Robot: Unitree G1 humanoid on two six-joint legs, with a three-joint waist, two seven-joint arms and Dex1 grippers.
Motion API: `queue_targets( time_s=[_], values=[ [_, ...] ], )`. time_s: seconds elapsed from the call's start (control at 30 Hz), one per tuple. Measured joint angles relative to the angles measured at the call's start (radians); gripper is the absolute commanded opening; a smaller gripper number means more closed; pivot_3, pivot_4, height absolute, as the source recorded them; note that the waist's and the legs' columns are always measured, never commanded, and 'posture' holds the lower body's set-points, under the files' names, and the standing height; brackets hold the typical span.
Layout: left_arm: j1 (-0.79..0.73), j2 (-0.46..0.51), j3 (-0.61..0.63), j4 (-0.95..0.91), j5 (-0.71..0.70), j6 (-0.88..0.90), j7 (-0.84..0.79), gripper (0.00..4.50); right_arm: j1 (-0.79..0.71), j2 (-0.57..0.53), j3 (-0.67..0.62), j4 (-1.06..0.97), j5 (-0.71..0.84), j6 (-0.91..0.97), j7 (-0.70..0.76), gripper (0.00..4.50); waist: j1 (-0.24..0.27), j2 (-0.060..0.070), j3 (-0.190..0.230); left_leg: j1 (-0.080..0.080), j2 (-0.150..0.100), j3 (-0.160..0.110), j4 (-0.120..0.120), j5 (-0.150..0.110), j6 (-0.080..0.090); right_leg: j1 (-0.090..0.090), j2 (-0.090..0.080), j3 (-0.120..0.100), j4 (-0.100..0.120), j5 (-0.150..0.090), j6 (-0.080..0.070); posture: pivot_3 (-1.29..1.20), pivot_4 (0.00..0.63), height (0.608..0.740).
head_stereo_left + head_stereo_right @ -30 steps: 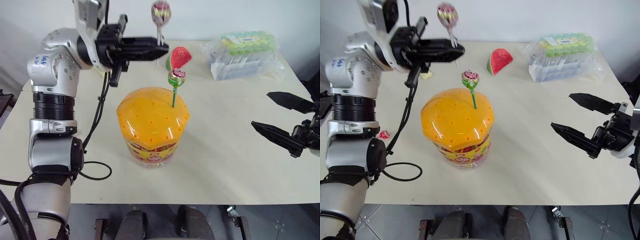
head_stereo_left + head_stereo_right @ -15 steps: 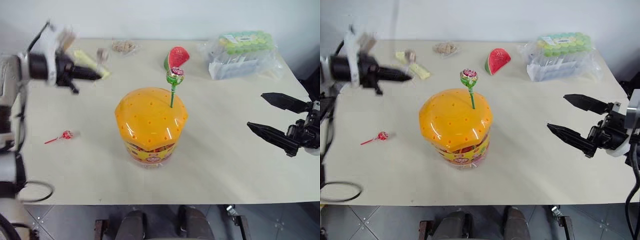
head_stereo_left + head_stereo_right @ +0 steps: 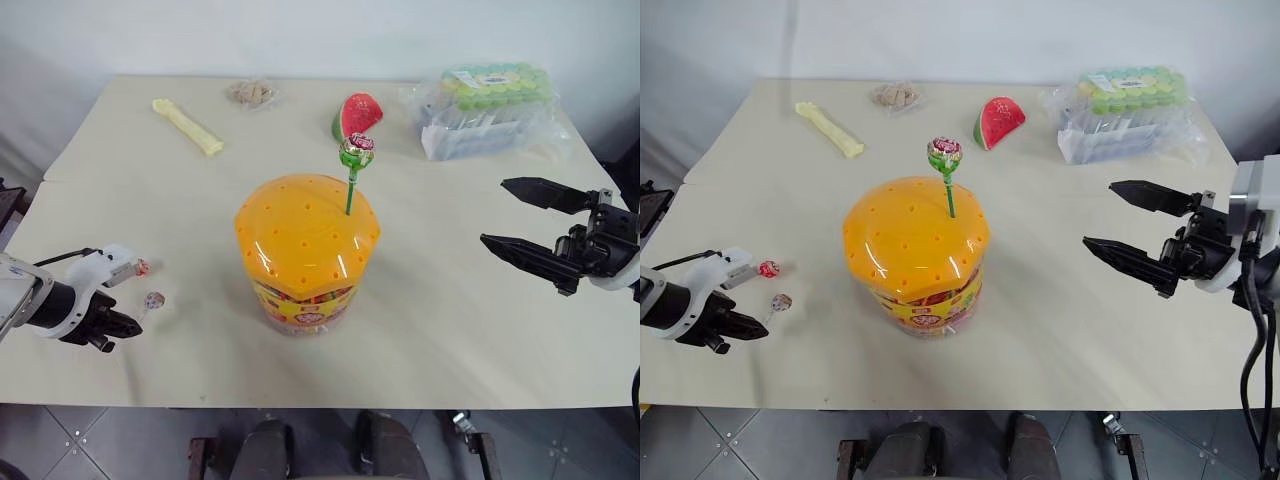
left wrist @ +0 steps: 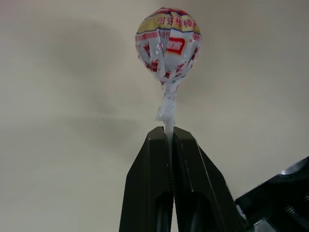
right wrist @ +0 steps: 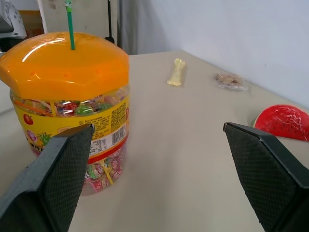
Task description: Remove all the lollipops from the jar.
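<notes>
Left tool (image 4: 168, 137) is down low at the near left of the bench (image 3: 450, 330), clamped on the white stick of a pinkish lollipop (image 4: 167, 41), right beside the red lollipop (image 3: 768, 268) lying there. Best bet: lower until the head rests on the bench, then let go cleanly. Right tool (image 3: 1125, 228) hangs spread wide, right of the jar (image 3: 305, 245), whose green lollipop (image 3: 355, 150) stands in the lid.

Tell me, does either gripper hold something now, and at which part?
The left gripper is shut on the white stick of the pinkish lollipop, just under its wrapped head. The right gripper is open and holds nothing.
</notes>
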State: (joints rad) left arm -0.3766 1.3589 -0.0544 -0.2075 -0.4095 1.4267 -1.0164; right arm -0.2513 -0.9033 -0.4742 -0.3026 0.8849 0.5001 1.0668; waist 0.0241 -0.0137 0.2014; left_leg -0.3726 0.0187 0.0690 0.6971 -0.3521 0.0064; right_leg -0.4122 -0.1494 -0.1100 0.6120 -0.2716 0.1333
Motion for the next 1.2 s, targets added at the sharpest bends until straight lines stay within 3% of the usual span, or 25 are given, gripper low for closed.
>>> queue_targets(
  time_s=[0.03, 0.07, 0.5, 0.77, 0.9, 1.0, 1.2],
  values=[
    [0.006, 0.002, 0.009, -0.006, -0.002, -0.001, 0.005, 0.03, -0.003, 0.000, 0.001, 0.003, -0.001, 0.000, 0.002, 4.50, 0.000, 0.000, 0.000, 0.000, 0.000, 0.000, 0.000, 0.000, 0.000, 0.000, 0.000, 0.000, 0.000, 0.000, 0.000, 0.00, 0.150, 0.740],
    [0.013, 0.002, 0.017, -0.012, -0.004, -0.002, 0.015, 0.51, -0.009, 0.000, 0.002, 0.007, -0.002, 0.000, 0.004, 4.50, -0.001, 0.000, 0.000, 0.000, 0.000, 0.001, 0.000, 0.000, 0.000, 0.000, 0.000, 0.000, 0.000, 0.000, 0.000, 0.00, 0.150, 0.740],
    [0.026, 0.097, 0.093, -0.054, -0.060, -0.076, 0.000, 4.34, -0.037, -0.026, 0.011, 0.037, -0.022, 0.002, 0.044, 4.50, -0.001, 0.000, 0.000, 0.000, 0.000, 0.002, 0.000, -0.001, 0.000, -0.001, 0.000, 0.000, 0.000, 0.000, 0.000, 0.00, 0.150, 0.740],
    [-0.121, 0.042, 0.271, 0.029, -0.135, -0.213, -0.050, 4.46, -0.073, -0.076, 0.011, 0.038, -0.033, 0.040, 0.042, 4.50, -0.002, 0.003, 0.001, 0.000, 0.001, 0.003, 0.000, -0.001, 0.000, -0.001, 0.001, 0.001, 0.000, 0.000, 0.000, 0.00, 0.150, 0.740],
    [-0.149, -0.198, 0.443, 0.108, -0.231, -0.410, -0.106, 4.46, -0.097, -0.084, 0.056, 0.020, -0.025, 0.097, 0.010, 4.50, -0.002, 0.003, 0.001, -0.001, 0.002, 0.004, 0.001, -0.001, 0.000, -0.002, 0.001, 0.001, 0.001, 0.000, 0.000, 0.00, 0.150, 0.740],
    [-0.149, -0.328, 0.535, 0.186, -0.320, -0.593, -0.266, 4.46, -0.164, -0.072, 0.109, -0.012, -0.004, 0.134, -0.023, 4.50, -0.009, 0.003, 0.001, 0.000, 0.002, 0.005, 0.001, -0.001, -0.001, -0.002, 0.001, 0.001, 0.001, 0.000, 0.000, 0.00, 0.150, 0.740],
    [-0.182, -0.410, 0.535, 0.290, -0.387, -0.790, -0.485, 4.46, -0.313, -0.017, 0.203, -0.032, 0.040, 0.187, -0.070, 4.50, -0.013, 0.003, 0.001, 0.000, 0.002, 0.005, 0.002, -0.001, -0.001, -0.002, 0.001, 0.001, 0.000, 0.000, 0.000, 0.00, 0.150, 0.740]
  ],
)
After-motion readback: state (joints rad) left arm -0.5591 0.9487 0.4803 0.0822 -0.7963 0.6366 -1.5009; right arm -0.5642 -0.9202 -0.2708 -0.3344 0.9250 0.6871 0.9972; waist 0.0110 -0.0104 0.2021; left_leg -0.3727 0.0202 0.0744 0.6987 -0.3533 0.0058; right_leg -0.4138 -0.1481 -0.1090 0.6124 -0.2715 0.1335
